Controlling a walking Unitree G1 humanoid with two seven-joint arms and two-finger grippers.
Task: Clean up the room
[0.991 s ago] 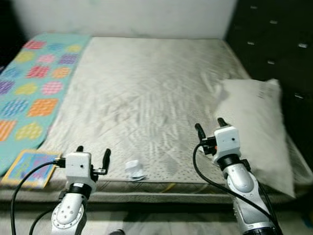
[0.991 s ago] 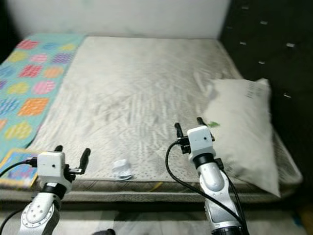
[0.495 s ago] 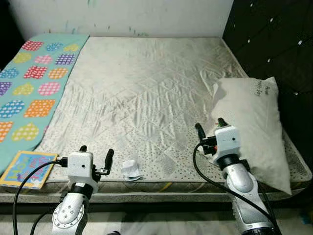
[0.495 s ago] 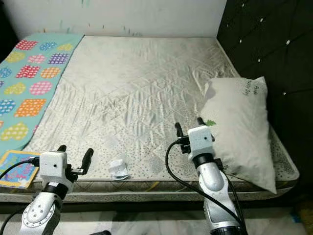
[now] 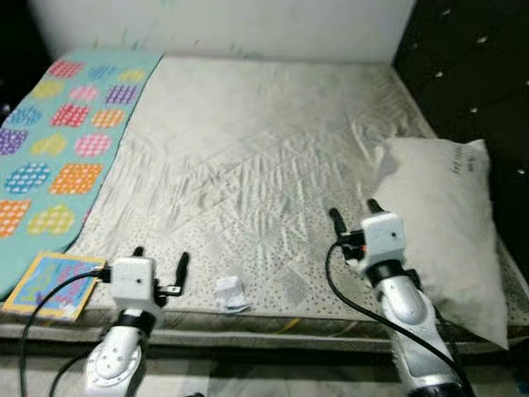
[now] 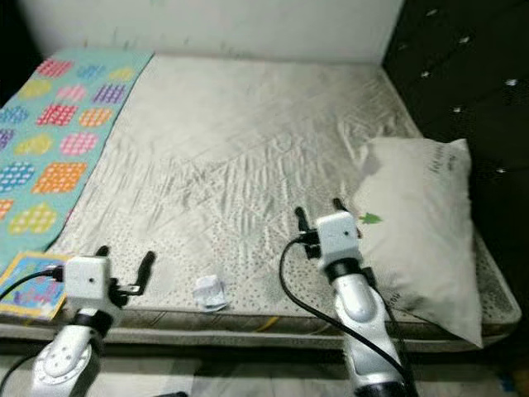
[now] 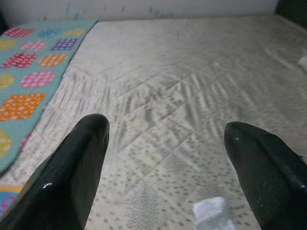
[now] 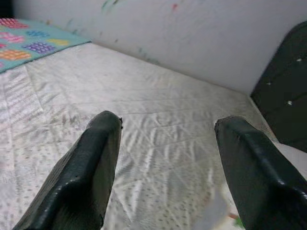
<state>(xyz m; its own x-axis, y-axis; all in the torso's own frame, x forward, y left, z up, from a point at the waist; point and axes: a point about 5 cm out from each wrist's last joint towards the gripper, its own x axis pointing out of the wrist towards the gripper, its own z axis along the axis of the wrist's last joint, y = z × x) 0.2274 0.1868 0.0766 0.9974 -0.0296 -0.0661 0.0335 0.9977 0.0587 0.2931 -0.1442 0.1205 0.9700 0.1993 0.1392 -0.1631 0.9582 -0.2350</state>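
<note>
A small crumpled white scrap (image 5: 231, 294) lies on the grey quilted mattress (image 5: 248, 149) close to its front edge; the left wrist view catches the scrap (image 7: 211, 211) low between the fingers. My left gripper (image 5: 159, 258) is open over the front edge, just left of the scrap. My right gripper (image 5: 355, 212) is open above the mattress beside the white pillow (image 5: 450, 223). A colourful book (image 5: 51, 283) rests at the front left corner, partly on the teal patterned blanket (image 5: 58, 141).
A dark tufted headboard (image 5: 471, 74) runs along the right side. A white wall (image 5: 223, 25) stands behind the bed. The floor shows as a narrow strip below the mattress edge.
The whole picture has shifted a little, so the camera moved. Both grippers hold the same open pose; the scrap, book and pillow stay put.
</note>
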